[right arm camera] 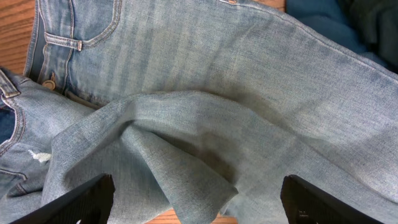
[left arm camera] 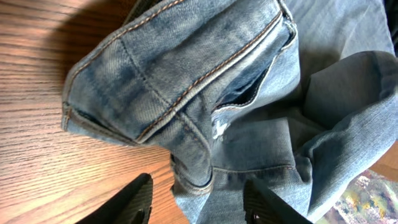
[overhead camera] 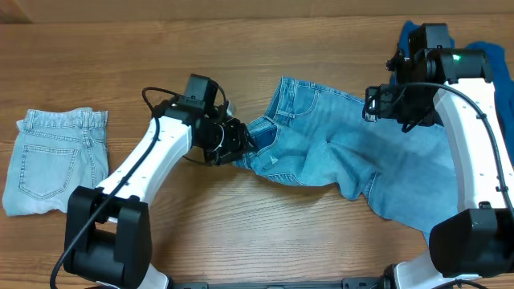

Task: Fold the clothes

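Light-blue jeans (overhead camera: 337, 152) lie rumpled on the right half of the wooden table (overhead camera: 265, 233), waistband toward centre, legs running right.

Left gripper (overhead camera: 238, 143) sits at the waistband end. Wrist view: fingers (left arm camera: 134, 199) apart, with the seamed denim edge hanging between them; contact possibly light, hard to tell.

Right gripper (overhead camera: 391, 103) is over the upper leg, fingers (right arm camera: 81, 202) spread wide above a soft fold and gripping nothing.

Paler folded jeans (overhead camera: 56, 160) sit far left, well apart. A royal-blue garment (overhead camera: 482, 50) lies in the far right corner.
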You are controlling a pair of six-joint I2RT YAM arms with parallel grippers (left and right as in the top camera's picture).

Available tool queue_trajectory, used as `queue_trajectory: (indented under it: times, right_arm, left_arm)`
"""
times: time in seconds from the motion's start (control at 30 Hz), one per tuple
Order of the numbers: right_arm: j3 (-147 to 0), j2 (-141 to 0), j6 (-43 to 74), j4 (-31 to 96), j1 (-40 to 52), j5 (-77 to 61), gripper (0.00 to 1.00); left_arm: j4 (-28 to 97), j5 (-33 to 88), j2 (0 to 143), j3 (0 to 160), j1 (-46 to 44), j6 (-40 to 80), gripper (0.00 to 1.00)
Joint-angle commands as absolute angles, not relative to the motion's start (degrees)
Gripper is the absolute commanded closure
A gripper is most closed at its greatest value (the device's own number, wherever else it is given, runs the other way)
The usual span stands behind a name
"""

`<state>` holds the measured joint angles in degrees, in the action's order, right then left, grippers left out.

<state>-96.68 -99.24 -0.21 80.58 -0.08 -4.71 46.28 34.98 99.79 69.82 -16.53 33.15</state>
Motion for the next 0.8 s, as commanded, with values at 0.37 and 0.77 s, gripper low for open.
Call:
queue_trajectory:
  times: [0.37, 0.77]
  right_arm:
    - [-96.6, -98.7, 0.1, 80.5, -0.3, -5.2, 0.11]
    - [-96.6, -98.7, 0.1, 80.4, -0.4, -5.2, 0.11]
  left_arm:
    - [39.5, 24.6, 100.4, 70.5, -24.4, 41.4, 0.82]
    - [60.9, 1.4, 93.8, 81.7, -12.5, 32.4, 0.96]
